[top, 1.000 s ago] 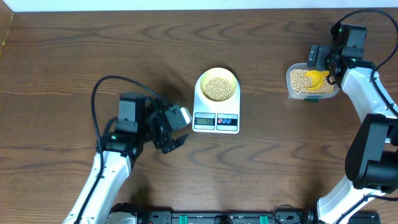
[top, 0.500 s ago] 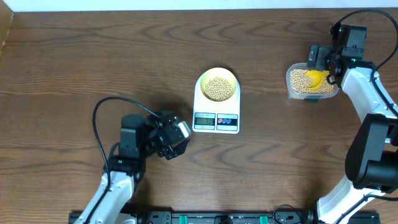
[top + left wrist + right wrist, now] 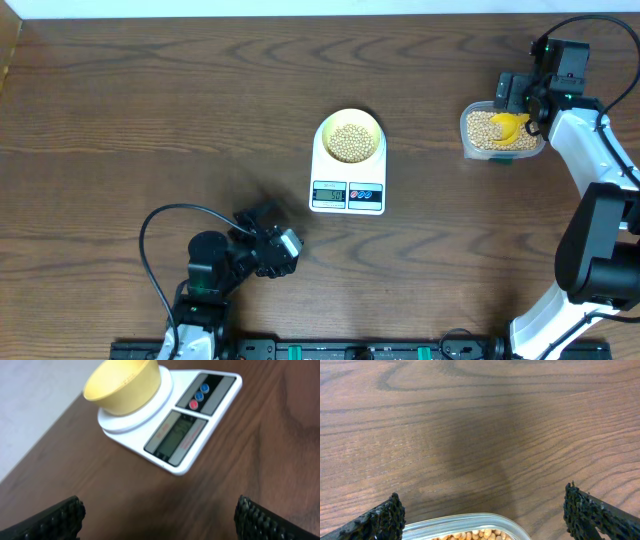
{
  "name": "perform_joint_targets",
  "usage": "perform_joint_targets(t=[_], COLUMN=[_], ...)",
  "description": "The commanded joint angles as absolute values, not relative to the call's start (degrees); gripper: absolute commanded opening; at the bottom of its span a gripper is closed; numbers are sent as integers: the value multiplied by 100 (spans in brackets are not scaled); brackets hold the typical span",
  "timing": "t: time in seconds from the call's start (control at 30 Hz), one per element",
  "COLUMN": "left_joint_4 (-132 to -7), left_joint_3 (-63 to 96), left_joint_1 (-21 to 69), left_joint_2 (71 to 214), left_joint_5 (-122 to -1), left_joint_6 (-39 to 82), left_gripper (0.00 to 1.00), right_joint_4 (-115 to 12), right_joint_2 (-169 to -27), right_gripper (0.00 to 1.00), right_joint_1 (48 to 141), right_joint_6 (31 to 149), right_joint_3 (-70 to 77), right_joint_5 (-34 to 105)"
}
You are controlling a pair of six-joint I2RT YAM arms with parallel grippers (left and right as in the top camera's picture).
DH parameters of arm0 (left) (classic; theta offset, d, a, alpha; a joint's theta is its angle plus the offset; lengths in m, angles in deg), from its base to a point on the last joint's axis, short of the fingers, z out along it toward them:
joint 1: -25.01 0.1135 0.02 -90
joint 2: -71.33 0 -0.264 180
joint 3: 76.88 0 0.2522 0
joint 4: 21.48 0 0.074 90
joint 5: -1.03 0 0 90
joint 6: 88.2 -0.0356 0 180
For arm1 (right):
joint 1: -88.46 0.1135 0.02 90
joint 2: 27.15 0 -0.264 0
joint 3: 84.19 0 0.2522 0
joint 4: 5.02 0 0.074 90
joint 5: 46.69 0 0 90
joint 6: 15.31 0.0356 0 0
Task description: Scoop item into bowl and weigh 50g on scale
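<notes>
The pale-yellow bowl (image 3: 349,137) stands on the white scale (image 3: 347,195) at the table's middle, with tan beans (image 3: 349,143) inside it. In the left wrist view the bowl (image 3: 122,386) and the scale (image 3: 176,435) lie ahead, display facing me. My left gripper (image 3: 283,241) is near the front edge, left of and short of the scale, open and empty (image 3: 160,519). My right gripper (image 3: 518,100) hangs open over the far rim of the clear tub (image 3: 478,148). Between its fingers (image 3: 485,516) I see mostly bare wood, with a strip of the tub rim (image 3: 465,522) and a few beans (image 3: 470,535).
The clear tub at the back right holds many beans (image 3: 484,127) and a yellow scoop (image 3: 510,126). Bare brown wood surrounds the scale. The left arm's black cable (image 3: 150,232) loops over the table at the front left.
My left arm has drawn back toward the front edge, away from the scale, its gripper still open. The right arm, tub, scoop, bowl and scale have not moved.
</notes>
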State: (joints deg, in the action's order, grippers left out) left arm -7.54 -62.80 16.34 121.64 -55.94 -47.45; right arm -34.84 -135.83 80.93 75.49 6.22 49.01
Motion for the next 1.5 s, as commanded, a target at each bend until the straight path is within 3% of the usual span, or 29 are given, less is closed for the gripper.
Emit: perform_joint_targets(t=[0.0, 0.3, 0.67, 0.97, 1.47], left_joint_4=[-1180, -3798, -3801, -3803, -3842], left_joint_3=[-6291, -6291, -6291, -6291, -6293], left_joint_1=[1665, 1665, 1925, 1997, 1997], left_joint_2=[11589, 9060, 8361, 7104, 7143], left_joint_5=[-5720, -6214, -7530, -7600, -7939], left_joint_6=[-4671, -4638, -1640, -1445, -667], left_gripper=[98, 98, 98, 98, 98], right_joint_4=[-3492, -3492, -3492, -3492, -3492], right_joint_2=[-13603, -13603, -13603, -13603, -13603], right_gripper=[99, 99, 99, 99, 99], right_joint_1=[8100, 8100, 8100, 8100, 8100], right_joint_6=[7503, 7503, 7503, 7503, 7503], right_joint_3=[585, 585, 585, 585, 585], right_joint_5=[4875, 4875, 4872, 4875, 4872])
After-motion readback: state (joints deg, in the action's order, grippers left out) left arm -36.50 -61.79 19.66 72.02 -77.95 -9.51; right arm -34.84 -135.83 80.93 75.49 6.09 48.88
